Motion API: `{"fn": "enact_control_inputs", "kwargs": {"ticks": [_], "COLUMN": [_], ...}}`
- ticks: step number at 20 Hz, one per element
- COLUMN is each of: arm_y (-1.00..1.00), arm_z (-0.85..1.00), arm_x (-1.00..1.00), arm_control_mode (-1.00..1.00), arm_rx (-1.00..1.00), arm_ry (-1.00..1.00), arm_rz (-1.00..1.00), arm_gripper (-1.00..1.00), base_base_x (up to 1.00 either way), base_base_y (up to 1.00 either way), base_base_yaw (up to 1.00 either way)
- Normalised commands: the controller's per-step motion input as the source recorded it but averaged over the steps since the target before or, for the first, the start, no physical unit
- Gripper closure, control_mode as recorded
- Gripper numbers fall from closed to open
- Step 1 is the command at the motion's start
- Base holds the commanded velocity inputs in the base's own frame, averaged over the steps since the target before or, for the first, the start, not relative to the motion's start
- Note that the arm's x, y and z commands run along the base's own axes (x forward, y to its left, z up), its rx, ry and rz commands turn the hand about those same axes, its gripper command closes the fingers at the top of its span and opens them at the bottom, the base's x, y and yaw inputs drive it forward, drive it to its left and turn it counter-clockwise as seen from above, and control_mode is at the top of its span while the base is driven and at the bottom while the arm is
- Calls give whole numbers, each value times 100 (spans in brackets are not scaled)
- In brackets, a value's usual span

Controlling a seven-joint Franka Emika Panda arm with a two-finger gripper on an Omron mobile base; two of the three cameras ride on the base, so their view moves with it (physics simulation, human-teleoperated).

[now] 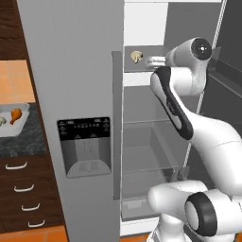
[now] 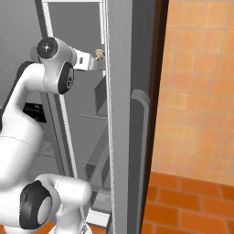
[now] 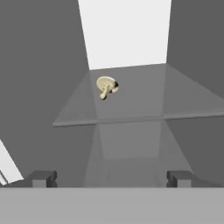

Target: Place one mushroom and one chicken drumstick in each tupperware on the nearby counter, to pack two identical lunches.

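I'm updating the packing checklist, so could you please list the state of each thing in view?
Gripper: open, empty, short of the mushroom.
Mushroom: lying on its side on the fridge shelf, untouched.
Fridge door: open.
Tupperware: on the counter, open, holding a chicken drumstick.

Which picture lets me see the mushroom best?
The hand view: the mushroom lies in the open on the fridge shelf, cap and stem both clear. The left base view shows it small beside the arm. The right base view shows most of it, small, at the door's edge.
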Motion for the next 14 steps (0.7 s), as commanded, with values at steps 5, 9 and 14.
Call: {"fn": "enact_control_inputs", "kwargs": {"ticks": [5,9,14], "arm_y": [0,0,0], "arm_z": [-4,-1,-19], "arm_x": [77,82,78], "arm_control_mode": [-100,-100,-100], "arm_rx": [-6,-6,-5], "arm_ry": [8,2,4], "arm_rz": [3,14,12], "arm_gripper": [-100,-100,-100], "base_base_x": [0,0,0], "base_base_y": [0,0,0], "base_base_yaw": [0,0,0]}}
